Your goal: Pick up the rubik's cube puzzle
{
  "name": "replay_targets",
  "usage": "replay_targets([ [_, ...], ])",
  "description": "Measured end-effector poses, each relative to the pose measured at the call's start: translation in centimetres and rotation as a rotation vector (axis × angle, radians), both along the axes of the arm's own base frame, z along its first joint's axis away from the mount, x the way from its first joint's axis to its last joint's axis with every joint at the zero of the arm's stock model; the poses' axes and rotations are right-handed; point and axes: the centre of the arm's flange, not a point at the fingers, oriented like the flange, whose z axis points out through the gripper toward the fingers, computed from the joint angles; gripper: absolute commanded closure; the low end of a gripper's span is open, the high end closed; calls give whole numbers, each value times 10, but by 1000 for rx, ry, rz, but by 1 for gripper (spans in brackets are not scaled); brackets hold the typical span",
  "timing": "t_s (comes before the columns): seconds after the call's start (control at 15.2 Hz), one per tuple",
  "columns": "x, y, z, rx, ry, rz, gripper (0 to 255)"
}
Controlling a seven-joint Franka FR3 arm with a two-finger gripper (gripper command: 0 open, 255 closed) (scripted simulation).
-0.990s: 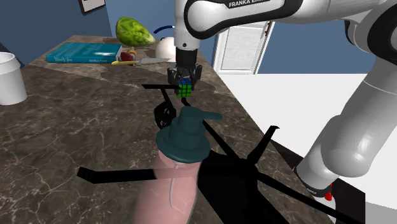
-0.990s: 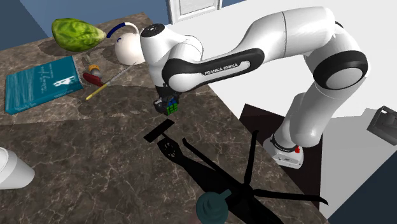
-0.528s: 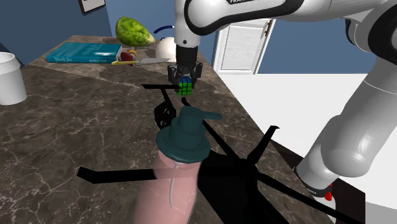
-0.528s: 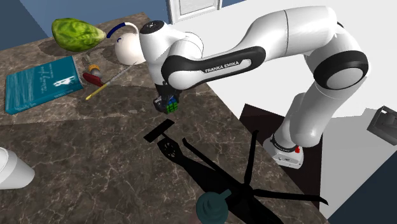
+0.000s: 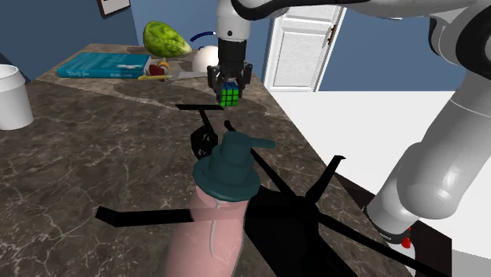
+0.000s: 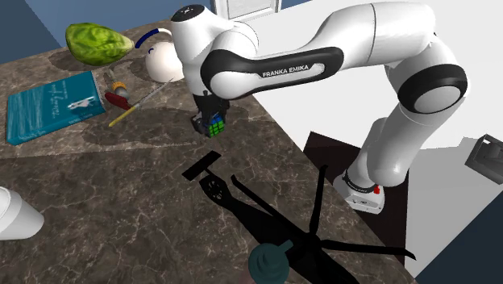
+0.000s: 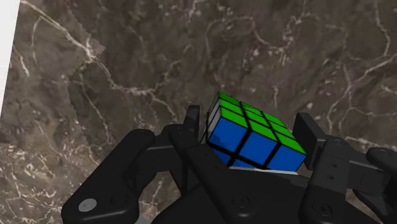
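Note:
The rubik's cube, with green and blue faces, hangs in the air above the dark marble counter, clasped by my black gripper. In the second exterior view the cube sits under the wrist, a little above the stone, with the gripper shut on it. The wrist view has the cube pinched between the two fingers of the gripper, its green face toward the side, the counter a little below.
A pink bottle with a teal pump cap stands close to the shoulder camera. At the counter's far end lie a teal book, a green melon-like object, a white kettle and a screwdriver. A white cup stands at the shoulder view's left.
The gripper has risen with the cube held in it, lifting it higher above the counter. Nothing else has moved.

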Motion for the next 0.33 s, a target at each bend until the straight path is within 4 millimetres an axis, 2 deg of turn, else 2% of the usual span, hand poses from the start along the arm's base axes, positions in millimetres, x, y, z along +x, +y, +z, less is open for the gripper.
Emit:
replay_targets([
  [0.33,0,0,24,0,0,0,255],
])
